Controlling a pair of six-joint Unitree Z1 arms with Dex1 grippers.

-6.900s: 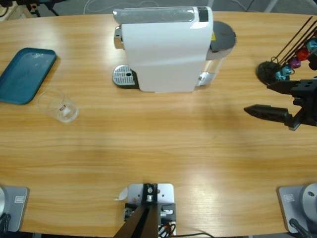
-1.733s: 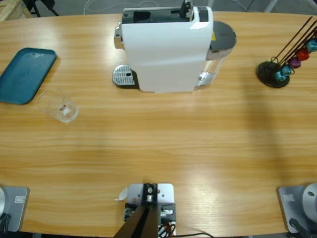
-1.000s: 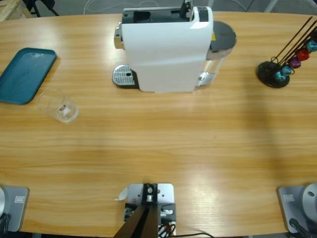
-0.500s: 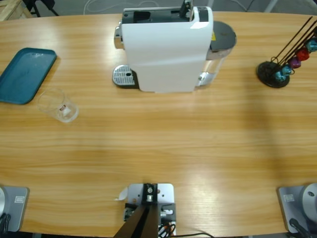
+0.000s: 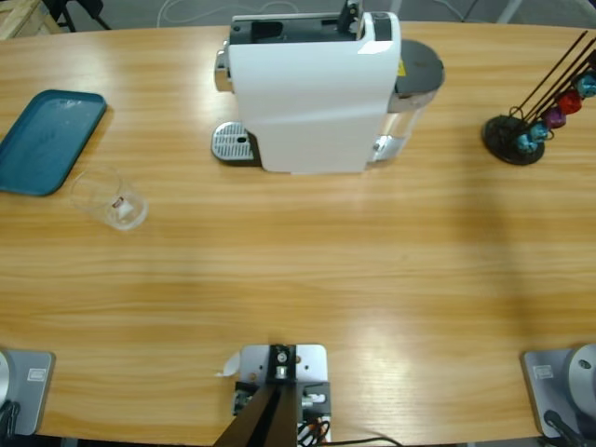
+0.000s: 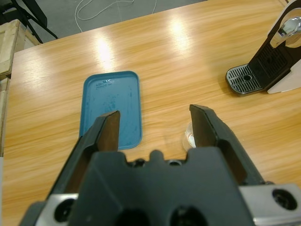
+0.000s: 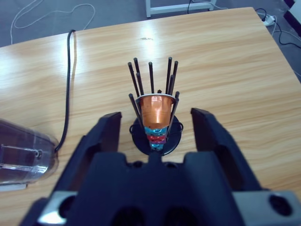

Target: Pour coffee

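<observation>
- No coffee shows; the clear glass cup (image 5: 110, 199) stands on the counter (image 5: 298, 298) just beside the blue tray (image 5: 47, 140).
- Left gripper (image 6: 157, 127) hovers above them, fingers wide apart, holding nothing.
- Right gripper (image 7: 157, 127), equally spread and empty, faces the capsule rack (image 7: 155, 113).

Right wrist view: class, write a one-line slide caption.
Open black tool faces a black wire capsule rack holding a copper capsule on the wooden table.

On my table (image 5: 298, 279) the coffee machine (image 5: 312, 88) stands at the back, tray (image 5: 42, 140) and cup (image 5: 112, 200) far left, capsule rack (image 5: 514, 140) far right.
</observation>
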